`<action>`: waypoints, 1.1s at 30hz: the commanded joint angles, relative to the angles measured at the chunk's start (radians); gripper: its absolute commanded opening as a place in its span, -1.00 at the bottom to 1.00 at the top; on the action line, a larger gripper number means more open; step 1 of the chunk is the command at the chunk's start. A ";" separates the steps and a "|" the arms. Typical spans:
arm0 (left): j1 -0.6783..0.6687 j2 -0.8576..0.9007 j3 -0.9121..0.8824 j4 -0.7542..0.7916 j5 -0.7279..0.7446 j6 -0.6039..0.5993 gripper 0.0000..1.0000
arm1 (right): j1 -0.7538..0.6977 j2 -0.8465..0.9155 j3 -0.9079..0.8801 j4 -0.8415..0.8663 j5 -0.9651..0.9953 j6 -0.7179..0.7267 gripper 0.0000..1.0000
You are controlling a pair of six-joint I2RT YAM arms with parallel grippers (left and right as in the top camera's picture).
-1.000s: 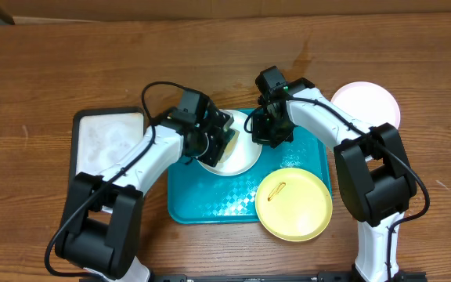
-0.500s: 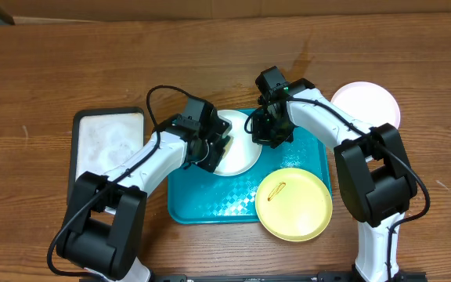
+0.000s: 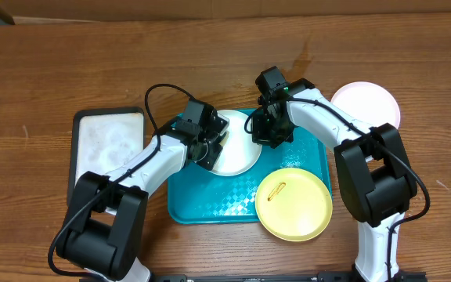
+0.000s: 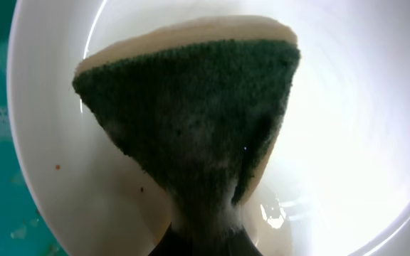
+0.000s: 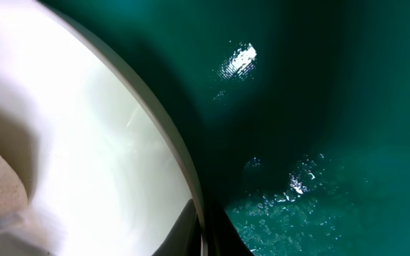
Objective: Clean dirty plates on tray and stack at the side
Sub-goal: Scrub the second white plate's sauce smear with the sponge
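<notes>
Against the white plate (image 3: 238, 157), my right gripper (image 3: 260, 136) was cut off, so I couldn't tell its grip; my left gripper (image 3: 214, 146), pinching the sponge (image 4: 191, 121), had slid toward that plate's left edge.

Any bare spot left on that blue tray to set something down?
The near-left corner of the tray is bare, between the white plate and the yellow plate. The far half is crowded: the left gripper presses a sponge on the white plate, the right gripper holds its rim.
</notes>
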 commanded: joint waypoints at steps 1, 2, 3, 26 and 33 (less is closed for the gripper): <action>-0.006 0.009 -0.057 0.048 -0.031 0.019 -0.92 | -0.002 -0.013 -0.020 0.005 0.023 0.009 -0.92; -0.006 0.009 -0.064 0.061 -0.037 0.019 -0.92 | -0.002 -0.013 -0.020 0.005 0.023 0.009 -0.92; -0.006 0.009 -0.069 0.074 -0.045 0.019 -0.91 | -0.002 -0.013 -0.020 0.006 0.023 0.009 -0.93; -0.005 0.098 -0.072 0.222 -0.140 0.019 -0.92 | -0.002 -0.013 -0.020 0.006 0.023 0.009 -0.92; -0.005 0.117 -0.072 0.308 -0.227 0.019 -0.92 | -0.002 -0.013 -0.020 0.009 0.023 0.009 -0.92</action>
